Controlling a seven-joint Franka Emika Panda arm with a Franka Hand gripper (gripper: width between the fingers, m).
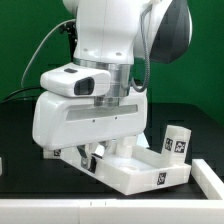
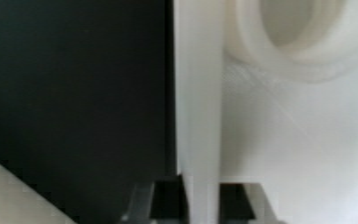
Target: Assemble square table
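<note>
Wrist view alone: claw (image 2: pixel 197 203) around tabletop (image 2: pixel 293 150)

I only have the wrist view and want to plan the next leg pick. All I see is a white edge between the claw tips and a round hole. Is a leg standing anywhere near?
Observer: Yes. One leg stands upright on a corner of the square top, toward the exterior view's right.
Operator: Where on the top is the claw?
Observer: The claw is at the top's end toward the exterior view's left.
Operator: Anything else close by?
Observer: A white piece lies at the exterior view's right border, near the top's corner.
</note>
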